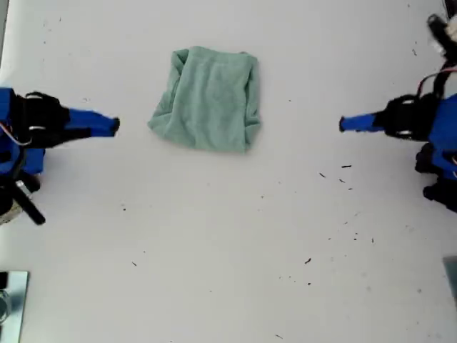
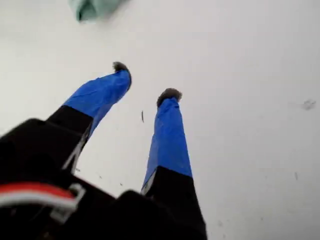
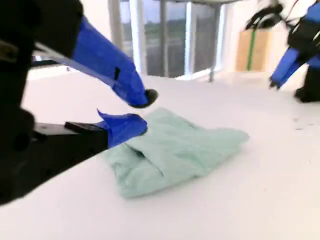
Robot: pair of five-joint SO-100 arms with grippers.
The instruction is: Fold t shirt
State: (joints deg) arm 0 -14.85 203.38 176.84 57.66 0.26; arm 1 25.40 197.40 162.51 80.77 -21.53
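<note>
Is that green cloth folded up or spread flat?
Folded: the pale sage-green soft fabric t shirt is a compact rectangular bundle with doubled edges, no sleeves spread.

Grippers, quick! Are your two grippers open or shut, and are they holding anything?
My first gripper: open, holding nothing, over bare table.
My second gripper: open, holding nothing, close to the t shirt.

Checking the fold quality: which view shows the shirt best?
The exterior view: the whole pale sage-green folded cloth t shirt lies unobstructed. Second wrist view shows it low, partly behind fingers; first wrist view only a corner.
</note>
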